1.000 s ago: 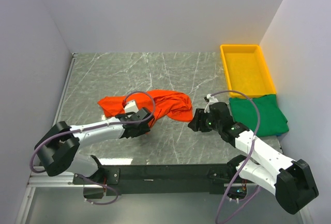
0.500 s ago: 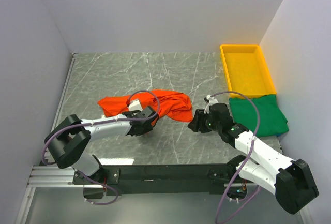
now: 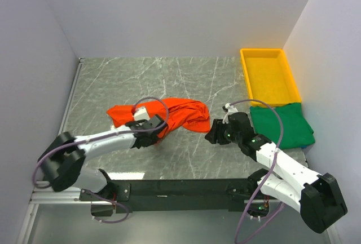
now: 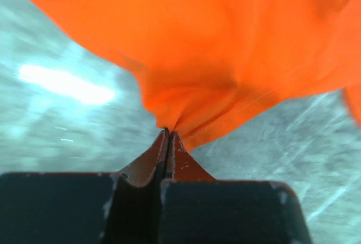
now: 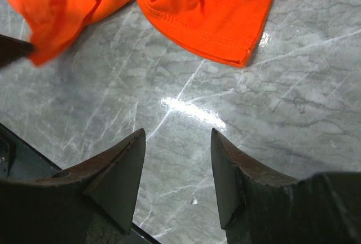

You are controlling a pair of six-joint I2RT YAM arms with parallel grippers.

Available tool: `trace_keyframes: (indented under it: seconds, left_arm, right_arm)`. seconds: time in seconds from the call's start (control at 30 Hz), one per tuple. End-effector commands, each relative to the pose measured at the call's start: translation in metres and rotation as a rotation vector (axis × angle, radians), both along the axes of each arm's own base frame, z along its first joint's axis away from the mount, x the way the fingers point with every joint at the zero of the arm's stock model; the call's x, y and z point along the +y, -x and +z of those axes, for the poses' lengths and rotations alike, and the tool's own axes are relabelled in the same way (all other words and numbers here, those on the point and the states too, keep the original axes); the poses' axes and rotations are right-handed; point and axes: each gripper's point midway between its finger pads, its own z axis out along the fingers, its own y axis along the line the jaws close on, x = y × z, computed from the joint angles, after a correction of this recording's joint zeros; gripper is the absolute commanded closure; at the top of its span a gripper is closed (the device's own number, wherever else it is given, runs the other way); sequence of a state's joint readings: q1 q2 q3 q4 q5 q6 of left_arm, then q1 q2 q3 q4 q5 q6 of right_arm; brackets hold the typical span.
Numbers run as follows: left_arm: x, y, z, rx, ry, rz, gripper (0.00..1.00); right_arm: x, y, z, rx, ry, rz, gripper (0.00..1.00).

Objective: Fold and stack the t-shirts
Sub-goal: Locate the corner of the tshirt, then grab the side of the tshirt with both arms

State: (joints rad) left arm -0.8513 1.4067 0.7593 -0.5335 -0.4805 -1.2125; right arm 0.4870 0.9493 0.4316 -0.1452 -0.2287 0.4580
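The left gripper [image 4: 167, 137] was clamped on an edge of the orange shirt [image 4: 225, 47]; the right gripper [image 5: 176, 148] was spread wide, empty; a slow, low pull was advised.

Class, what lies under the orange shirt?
Marble table shows around the orange shirt; the left gripper pinches its near edge. Anything beneath the bunched cloth is covered.

no readable text, no labels, no brand marks, no numbers, no signs on anything in any view
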Motion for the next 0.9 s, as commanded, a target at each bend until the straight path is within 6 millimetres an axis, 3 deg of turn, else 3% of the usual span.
trace_keyframes:
  seconds: [0.0, 0.17, 0.3, 0.33, 0.53, 0.67, 0.87]
  left_arm:
    - [0.041, -0.026, 0.065, -0.149, -0.047, 0.072, 0.99]
    - [0.092, -0.038, 0.141, -0.330, -0.037, 0.126, 0.99]
    - [0.120, -0.045, 0.176, -0.445, -0.027, 0.152, 0.99]
    - [0.124, -0.044, 0.181, -0.466, -0.038, 0.139, 0.99]
    - [0.150, -0.048, 0.202, -0.549, -0.059, 0.186, 0.99]
    - [0.156, -0.050, 0.214, -0.569, -0.047, 0.192, 0.99]
    - [0.172, -0.050, 0.233, -0.584, -0.082, 0.222, 0.99]
  right_arm:
    - [0.001, -0.015, 0.016, -0.055, 0.015, -0.019, 0.43]
    - [-0.001, -0.035, 0.020, -0.068, 0.066, -0.050, 0.43]
    - [0.003, -0.056, 0.015, -0.051, 0.089, -0.074, 0.46]
    - [0.006, -0.062, 0.018, -0.069, 0.078, -0.077, 0.47]
    - [0.009, -0.082, -0.009, 0.009, 0.142, -0.099, 0.49]
    - [0.007, -0.086, -0.031, 0.070, 0.188, -0.112, 0.49]
    - [0.001, -0.090, -0.042, 0.086, 0.237, -0.130, 0.48]
